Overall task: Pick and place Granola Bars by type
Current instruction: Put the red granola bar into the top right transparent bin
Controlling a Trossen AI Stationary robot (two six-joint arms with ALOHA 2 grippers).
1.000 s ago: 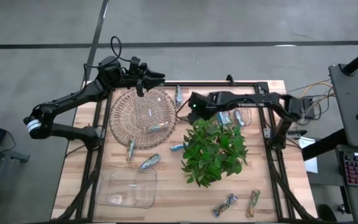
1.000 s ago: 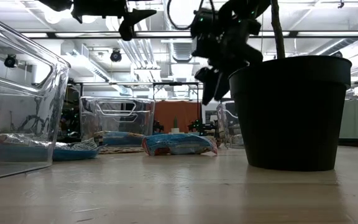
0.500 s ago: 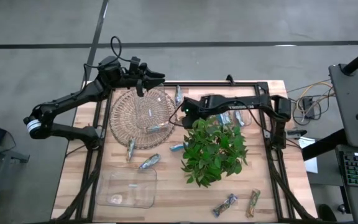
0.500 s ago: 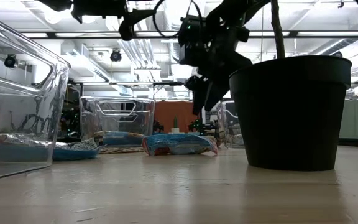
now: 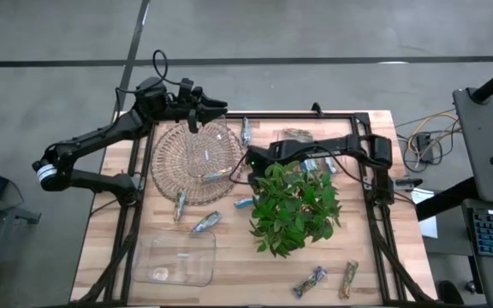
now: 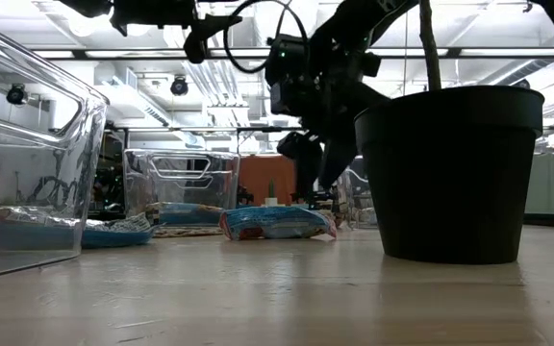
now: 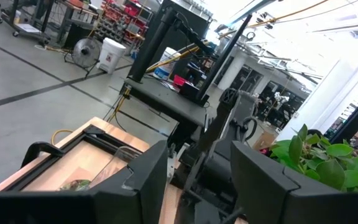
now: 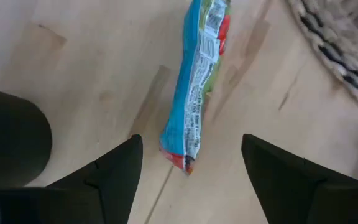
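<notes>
Blue foil shows between the right gripper's [image 8: 188, 165] spread fingers [image 8: 114, 171]: a multicoloured granola bar [image 8: 199, 81] lies flat on the wooden table [image 8: 73, 81] ahead of the fingertips, untouched, with the wicker basket's [image 5: 197, 161] rim just beyond it. Other granola bars [image 5: 205, 222] lie scattered on the table, well apart from those fingers. The left gripper [image 5: 205, 109] hangs over the basket's far edge, fingers [image 7: 145, 177] partly apart, grasping nothing.
</notes>
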